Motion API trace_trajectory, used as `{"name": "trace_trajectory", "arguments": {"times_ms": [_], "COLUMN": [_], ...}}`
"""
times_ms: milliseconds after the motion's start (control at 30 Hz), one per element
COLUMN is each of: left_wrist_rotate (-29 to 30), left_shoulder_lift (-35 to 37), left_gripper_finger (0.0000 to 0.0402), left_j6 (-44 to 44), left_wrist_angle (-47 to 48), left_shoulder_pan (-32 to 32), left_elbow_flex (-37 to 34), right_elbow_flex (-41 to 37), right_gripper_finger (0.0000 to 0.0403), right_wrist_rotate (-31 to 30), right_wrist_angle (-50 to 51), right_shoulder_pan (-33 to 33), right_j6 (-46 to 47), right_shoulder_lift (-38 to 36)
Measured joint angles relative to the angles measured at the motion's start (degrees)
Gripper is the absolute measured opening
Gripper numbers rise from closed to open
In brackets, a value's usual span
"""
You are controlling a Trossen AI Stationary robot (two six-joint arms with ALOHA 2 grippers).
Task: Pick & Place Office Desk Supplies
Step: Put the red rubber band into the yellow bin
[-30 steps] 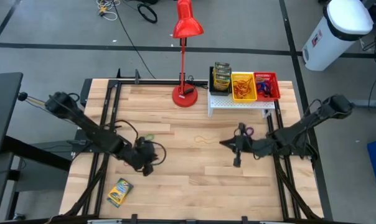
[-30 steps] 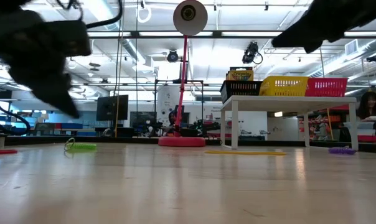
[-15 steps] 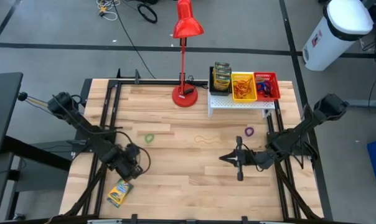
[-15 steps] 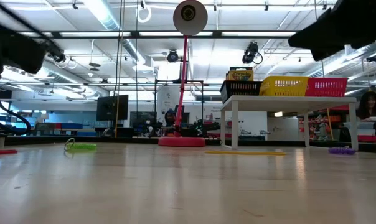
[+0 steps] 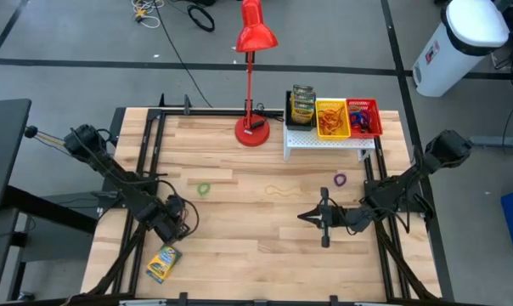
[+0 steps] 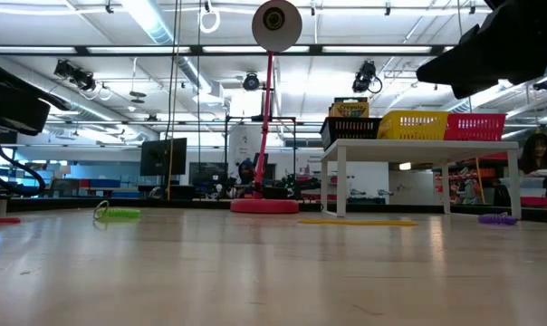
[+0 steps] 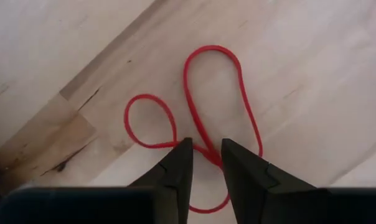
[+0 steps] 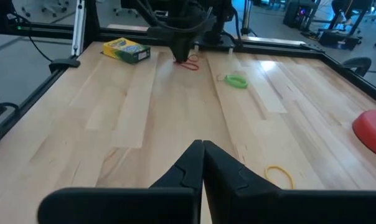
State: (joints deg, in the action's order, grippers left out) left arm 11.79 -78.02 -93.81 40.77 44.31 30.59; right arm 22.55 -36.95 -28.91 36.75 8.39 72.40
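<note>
A: Left wrist view first: what's under that arm?

B: A red rubber band (image 7: pixel 197 118), lying flat on the wooden table (image 7: pixel 312 74) in a twisted figure-eight. The left gripper (image 7: pixel 205 163) points down at it with its fingers a little apart, one on each side of the spot where the loops cross. The tips are right at the band, but nothing is lifted; whether they touch it, I can't tell

A: Where is that on the table?

B: From above, the left gripper (image 5: pixel 173 218) is near the table's left edge. Just beside it, closer to the front edge, lies a crayon box (image 5: pixel 163 262), yellow and green, flat on the wood

A: Other bands?

B: A green band (image 5: pixel 204 188) sits a bit further in, a tan band (image 5: pixel 277 190) near the middle, and a purple band (image 5: pixel 340 179) toward the right, close to a small white shelf (image 5: pixel 329 141)

A: What's on the shelf?

B: Three bins side by side: a black bin (image 5: pixel 302 105) with crayon boxes standing in it, a yellow bin (image 5: pixel 332 117) with tan bands, and a red bin (image 5: pixel 363 117) with mixed colours. A red lamp (image 5: pixel 255 51) stands left of the shelf

A: And the right arm?

B: The right gripper (image 5: pixel 307 217) hangs over the right half of the table, its fingers (image 8: pixel 216 165) pressed together, holding nothing
</note>
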Motion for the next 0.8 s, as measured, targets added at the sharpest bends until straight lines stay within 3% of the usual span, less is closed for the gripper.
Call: {"name": "trace_trajectory", "arguments": {"times_ms": [100, 200, 367, 500, 633, 800], "left_wrist_rotate": [-0.3, 0.7, 12.5, 22.2, 17.0, 10.2], "left_shoulder_lift": [-0.1, -0.4, -0.2, -0.2, -0.2, -0.2], "left_gripper_finger": [0.0069, 0.0021, 0.0005, 0.0005, 0.0015, 0.0087], "left_j6": [3.2, 8.4, 16.3, 24.2, 21.9, 12.0], "left_wrist_angle": [0.4, 1.9, 4.8, 1.2, 2.7, 10.4], "left_shoulder_pan": [0.0, 0.0, 0.0, -0.6, -2.3, -2.2], "left_elbow_flex": [0.5, 2.9, 9.3, 12.2, 12.2, 12.1], "right_elbow_flex": [0.0, 0.0, 0.0, 0.0, 0.0, 0.0], "right_gripper_finger": [0.0007, 0.0004, 0.0015, 0.0015, 0.0007, 0.0009], "right_wrist_rotate": [0.0, 0.0, 0.1, 0.1, 0.1, 0.1], "right_wrist_angle": [-0.2, -0.8, -1.0, -1.0, -1.0, -0.9], "right_shoulder_pan": [0.0, 0.0, 0.0, 0.0, 0.0, 0.0], "right_j6": [-0.6, -1.4, -2.4, -2.7, -2.6, -2.7], "right_shoulder_lift": [0.0, 0.0, 0.0, 0.0, 0.0, 0.0]}}
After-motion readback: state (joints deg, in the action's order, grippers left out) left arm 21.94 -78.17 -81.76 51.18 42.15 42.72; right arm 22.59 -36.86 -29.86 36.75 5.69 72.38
